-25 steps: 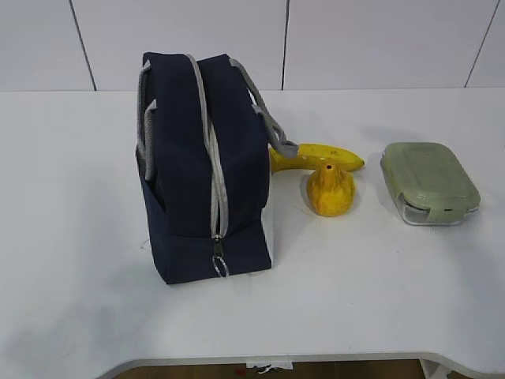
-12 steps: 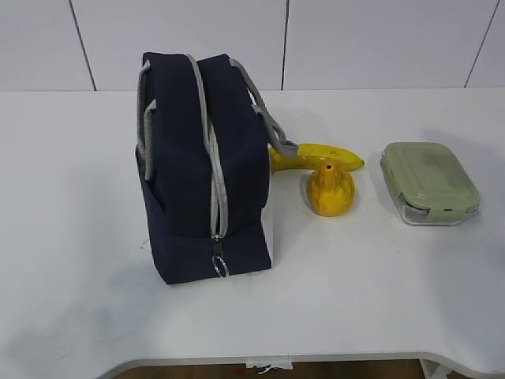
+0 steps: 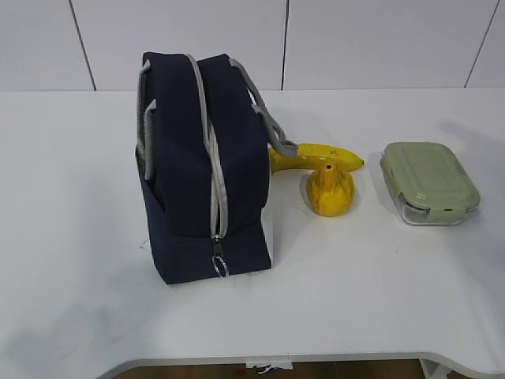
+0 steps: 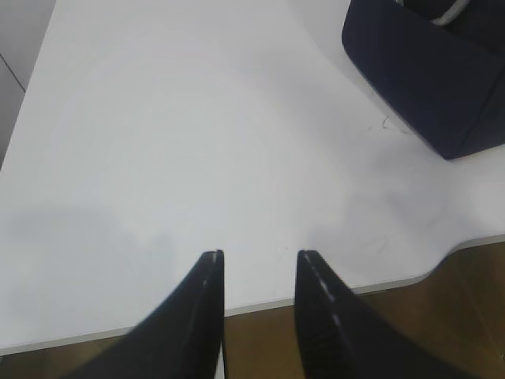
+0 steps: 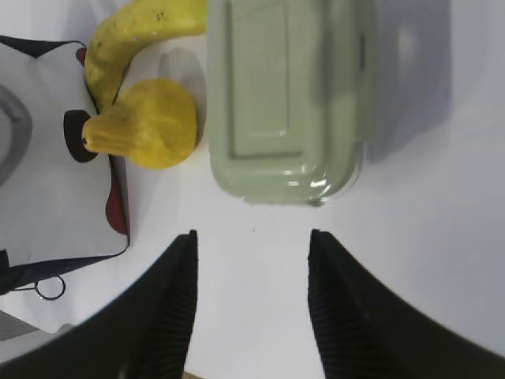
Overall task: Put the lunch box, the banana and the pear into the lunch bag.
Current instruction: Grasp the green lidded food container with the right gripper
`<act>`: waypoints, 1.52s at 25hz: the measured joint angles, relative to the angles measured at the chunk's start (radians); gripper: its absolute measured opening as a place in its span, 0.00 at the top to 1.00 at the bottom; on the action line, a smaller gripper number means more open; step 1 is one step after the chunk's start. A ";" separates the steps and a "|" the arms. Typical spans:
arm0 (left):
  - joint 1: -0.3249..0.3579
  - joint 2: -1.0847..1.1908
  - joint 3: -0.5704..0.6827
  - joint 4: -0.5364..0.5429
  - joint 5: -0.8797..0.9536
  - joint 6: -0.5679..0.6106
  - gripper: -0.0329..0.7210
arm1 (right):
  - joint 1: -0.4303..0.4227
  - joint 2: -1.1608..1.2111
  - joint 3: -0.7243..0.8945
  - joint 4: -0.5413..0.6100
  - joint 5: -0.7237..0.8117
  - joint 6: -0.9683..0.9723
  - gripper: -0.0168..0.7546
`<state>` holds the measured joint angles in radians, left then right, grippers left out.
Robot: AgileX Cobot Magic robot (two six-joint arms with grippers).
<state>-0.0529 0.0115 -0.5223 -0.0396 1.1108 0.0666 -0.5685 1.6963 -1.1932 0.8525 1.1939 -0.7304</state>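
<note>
From the front, the bag (image 3: 205, 170) is standing zipped; banana (image 3: 319, 156), pear (image 3: 331, 191) and box (image 3: 429, 181) are waiting right of it. The left gripper (image 4: 259, 264) is hovering part-open, empty. The right gripper (image 5: 251, 241) is gaping over the box: the slick lid may slip.

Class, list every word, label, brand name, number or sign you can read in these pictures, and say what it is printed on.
None can be read.
Lunch bag: its white panel carries a red and dark printed shape in the right wrist view, but no legible letters.
Lunch box, banana, pear: no writing visible.
</note>
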 joint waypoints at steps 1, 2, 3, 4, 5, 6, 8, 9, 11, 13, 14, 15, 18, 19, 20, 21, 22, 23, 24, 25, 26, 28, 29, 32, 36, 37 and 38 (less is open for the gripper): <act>0.000 0.000 0.000 0.000 0.000 0.000 0.64 | -0.004 0.027 -0.031 0.009 0.002 -0.007 0.52; 0.000 0.000 0.000 0.000 0.000 0.000 0.64 | -0.004 0.054 -0.057 0.016 0.002 -0.012 0.52; 0.000 0.000 0.000 0.000 0.000 0.000 0.64 | -0.006 0.076 -0.088 0.023 0.002 -0.018 0.52; 0.000 0.000 0.000 0.000 0.000 0.000 0.64 | -0.007 0.100 -0.118 0.027 0.002 -0.022 0.52; 0.000 0.000 0.000 0.000 0.000 0.000 0.64 | -0.007 0.120 -0.140 0.028 0.002 -0.024 0.52; 0.000 0.000 0.000 0.000 0.000 0.000 0.64 | -0.007 0.138 -0.165 0.030 0.002 -0.024 0.52; 0.000 0.000 0.000 0.000 0.000 0.000 0.64 | -0.008 0.167 -0.203 0.032 0.002 -0.024 0.52; 0.000 0.000 0.000 0.000 0.000 0.000 0.64 | -0.008 0.179 -0.210 0.032 0.002 -0.024 0.52; 0.000 0.000 0.000 0.000 0.000 0.000 0.64 | -0.008 0.192 -0.214 0.034 0.002 -0.024 0.52; 0.000 0.000 0.000 0.000 0.000 0.000 0.64 | -0.008 0.204 -0.215 0.032 0.002 -0.024 0.52; 0.000 0.000 0.000 0.000 0.000 0.000 0.64 | -0.008 0.208 -0.215 0.027 0.002 -0.024 0.52; 0.000 0.000 0.000 0.000 0.000 0.000 0.64 | -0.008 0.208 -0.215 0.027 0.002 -0.024 0.52; 0.000 0.000 0.000 0.000 0.000 0.000 0.64 | -0.008 0.208 -0.217 0.027 0.002 -0.024 0.52; 0.000 0.000 0.000 0.000 0.000 0.000 0.64 | -0.008 0.208 -0.217 0.027 0.002 -0.024 0.52; 0.000 0.000 0.000 0.000 0.000 0.000 0.64 | -0.008 0.208 -0.219 0.027 0.004 -0.024 0.52; 0.000 0.000 0.000 0.000 0.000 0.000 0.64 | -0.008 0.208 -0.219 0.027 0.004 -0.024 0.52; 0.000 0.000 0.000 0.000 0.000 0.000 0.64 | -0.008 0.208 -0.221 0.027 0.004 -0.024 0.51; 0.000 0.000 0.000 0.000 0.000 0.000 0.64 | -0.008 0.208 -0.222 0.027 0.004 -0.024 0.49; 0.000 0.000 0.000 0.000 0.000 0.000 0.64 | -0.008 0.208 -0.221 0.027 0.004 -0.024 0.45; 0.000 0.000 0.000 0.000 0.000 0.000 0.64 | -0.008 0.210 -0.221 0.027 0.004 -0.024 0.39; 0.000 0.000 0.000 0.000 0.000 0.000 0.64 | -0.008 0.217 -0.221 0.029 0.004 -0.024 0.35; 0.000 0.000 0.000 0.000 0.000 0.000 0.64 | -0.008 0.229 -0.221 0.031 0.004 -0.024 0.26; 0.000 0.000 0.000 0.000 0.000 0.000 0.64 | -0.008 0.240 -0.221 0.036 0.004 -0.024 0.25; 0.000 0.000 0.000 0.000 0.000 0.000 0.64 | -0.008 0.269 -0.222 0.045 0.004 -0.024 0.23; 0.000 0.000 0.000 0.000 0.000 0.000 0.64 | -0.008 0.324 -0.226 0.108 0.004 -0.038 0.22; 0.000 0.000 0.000 0.000 0.000 0.000 0.64 | -0.008 0.339 -0.226 0.117 0.004 -0.044 0.22; 0.000 0.000 0.000 0.000 0.000 0.000 0.64 | -0.008 0.350 -0.226 0.122 0.002 -0.046 0.22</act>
<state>-0.0529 0.0115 -0.5223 -0.0396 1.1108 0.0666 -0.5768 2.0461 -1.4192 0.9746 1.1959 -0.7760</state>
